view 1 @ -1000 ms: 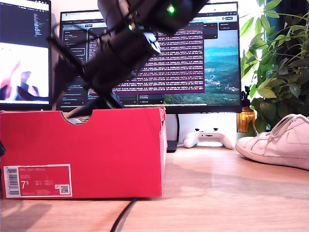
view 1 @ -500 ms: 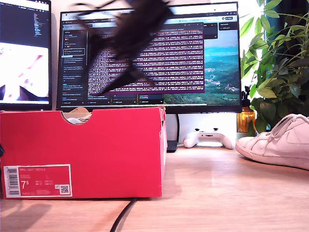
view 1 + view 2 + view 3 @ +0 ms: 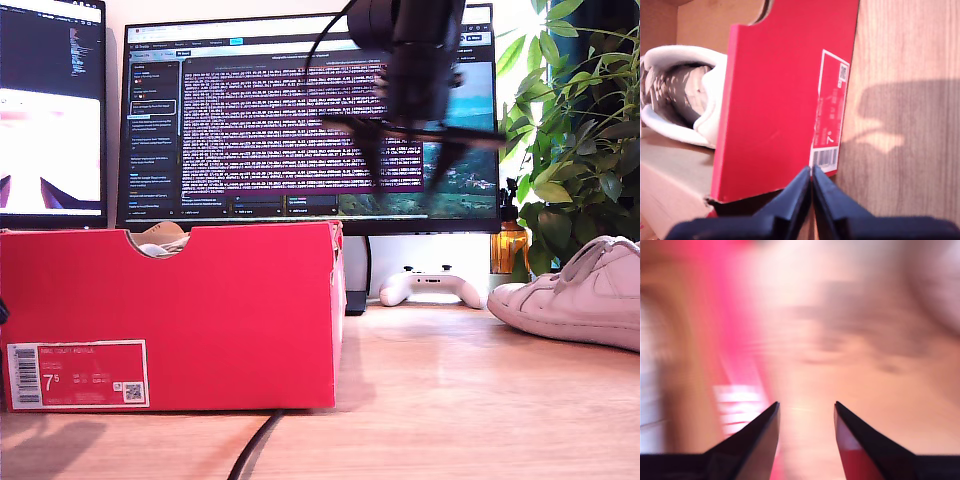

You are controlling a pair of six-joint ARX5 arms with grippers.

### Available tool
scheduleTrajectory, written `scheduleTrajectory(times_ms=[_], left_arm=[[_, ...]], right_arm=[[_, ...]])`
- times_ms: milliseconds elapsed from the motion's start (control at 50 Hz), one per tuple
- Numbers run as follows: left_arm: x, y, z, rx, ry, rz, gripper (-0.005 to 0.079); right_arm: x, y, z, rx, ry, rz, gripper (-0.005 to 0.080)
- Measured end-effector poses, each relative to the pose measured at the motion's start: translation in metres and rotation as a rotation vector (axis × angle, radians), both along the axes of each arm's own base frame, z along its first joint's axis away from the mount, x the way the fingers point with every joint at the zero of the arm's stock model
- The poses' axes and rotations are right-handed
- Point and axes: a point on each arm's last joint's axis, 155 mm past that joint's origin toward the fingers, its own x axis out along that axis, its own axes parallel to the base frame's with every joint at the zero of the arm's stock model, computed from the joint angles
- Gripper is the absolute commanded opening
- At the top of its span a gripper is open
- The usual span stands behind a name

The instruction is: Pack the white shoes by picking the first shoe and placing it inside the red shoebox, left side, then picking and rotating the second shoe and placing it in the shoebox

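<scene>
**One shoe boxed, one left on the table**

One white shoe point(image 3: 682, 95) is seen lying inside the red shoebox point(image 3: 170, 315), its collar and lining turned toward the labelled wall; through the semicircular notch in that wall a small part of it is visible in the exterior view. The other white shoe point(image 3: 580, 292) is set on the table point(image 3: 450, 390), well apart from the shoebox, at the exterior view's right edge, its toe turned toward the box. A white game controller point(image 3: 432, 286) is placed between the shoebox and this shoe, farther back, below a monitor point(image 3: 300, 120). A leafy plant point(image 3: 575, 130) is seen behind the shoe. A black cable point(image 3: 255, 450) is laid on the table in front of the shoebox.

My first gripper point(image 3: 812, 177) is held above the shoebox's labelled wall, with its jaws pressed together and nothing between them. My second gripper point(image 3: 806, 412) is shown with its jaws narrowly parted and empty; its view is heavily blurred, with only a red smear and pale wood to be made out. A dark, blurred arm point(image 3: 415, 70) is seen high above the table, between the shoebox and the loose shoe; it cannot be told which arm it is.
</scene>
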Motion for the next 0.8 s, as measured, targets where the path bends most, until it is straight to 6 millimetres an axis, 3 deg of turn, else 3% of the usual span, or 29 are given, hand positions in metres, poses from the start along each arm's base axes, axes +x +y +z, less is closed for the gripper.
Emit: scheduleTrajectory(times_ms=[260, 800], left_arm=[[0.0, 0.0, 0.0, 0.0, 0.0, 0.0, -0.0021], [0.0, 0.0, 0.0, 0.0, 0.001, 0.0, -0.0021]], right_arm=[[-0.019, -0.055, 0.015, -0.15, 0.023, -0.173, 0.0317], [-0.013, -0.122, 0.076, -0.136, -0.138, -0.338, 0.0465]])
